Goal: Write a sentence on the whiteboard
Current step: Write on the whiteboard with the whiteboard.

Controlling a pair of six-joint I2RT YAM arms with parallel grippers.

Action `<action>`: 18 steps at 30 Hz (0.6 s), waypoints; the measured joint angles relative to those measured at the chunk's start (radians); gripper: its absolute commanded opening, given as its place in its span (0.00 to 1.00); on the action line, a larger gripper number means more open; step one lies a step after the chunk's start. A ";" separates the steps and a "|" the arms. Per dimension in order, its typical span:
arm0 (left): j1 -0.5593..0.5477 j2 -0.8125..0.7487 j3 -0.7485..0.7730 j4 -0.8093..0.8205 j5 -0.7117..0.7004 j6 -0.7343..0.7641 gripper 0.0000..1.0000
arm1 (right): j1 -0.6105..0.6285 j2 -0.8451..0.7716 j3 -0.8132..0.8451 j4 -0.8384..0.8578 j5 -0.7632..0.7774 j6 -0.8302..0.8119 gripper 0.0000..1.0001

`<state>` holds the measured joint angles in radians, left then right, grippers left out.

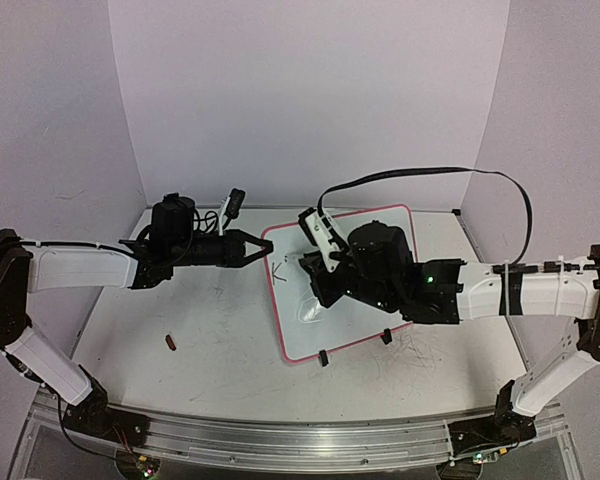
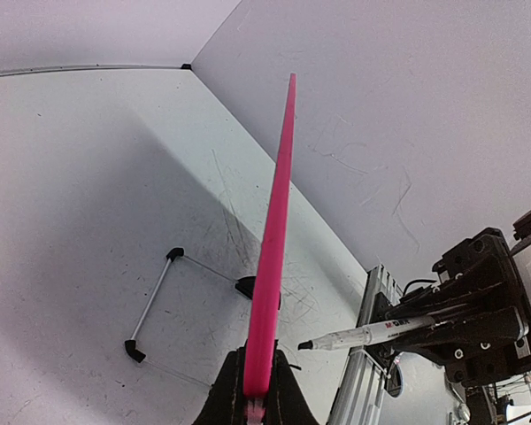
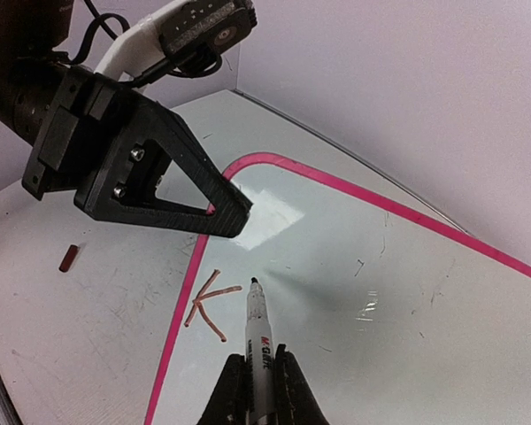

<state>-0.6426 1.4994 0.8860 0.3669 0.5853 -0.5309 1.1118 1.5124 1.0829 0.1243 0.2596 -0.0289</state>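
1. Overview from above: the small white rectangular whiteboard with a pink-red rim (image 1: 325, 335) lies at centre frame. The left arm's black two-finger gripper (image 1: 261, 247) is closed on the board's left edge, probably to steady it for writing. The right arm's black gripper (image 1: 318, 268) hovers over the board's upper left. A small red-brown cap-like piece (image 1: 170, 342) lies lower left on the scuffed white table (image 1: 220, 370).
2. Left wrist: the rim runs edge-on up mid-frame, pinched between the fingers at the bottom.
3. Right wrist: the jaws clamp a white-barrelled, black-tipped marker (image 3: 258, 341) at bottom centre. Its tip sits just beside the sentence (image 3: 208, 310), so far one K near the left rim. I judge it is placed for the next letter; whether the tip touches the board I cannot tell.
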 measured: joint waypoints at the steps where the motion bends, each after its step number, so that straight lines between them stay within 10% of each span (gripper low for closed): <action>1: 0.000 0.000 0.000 0.000 0.000 0.000 0.00 | 0.000 0.000 -0.002 -0.001 0.001 0.001 0.00; 18: 0.000 0.000 0.000 0.000 0.000 0.000 0.00 | 0.000 0.021 -0.005 -0.010 0.006 0.007 0.00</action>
<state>-0.6426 1.4994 0.8860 0.3672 0.5850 -0.5308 1.1118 1.5333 1.0779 0.1139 0.2652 -0.0219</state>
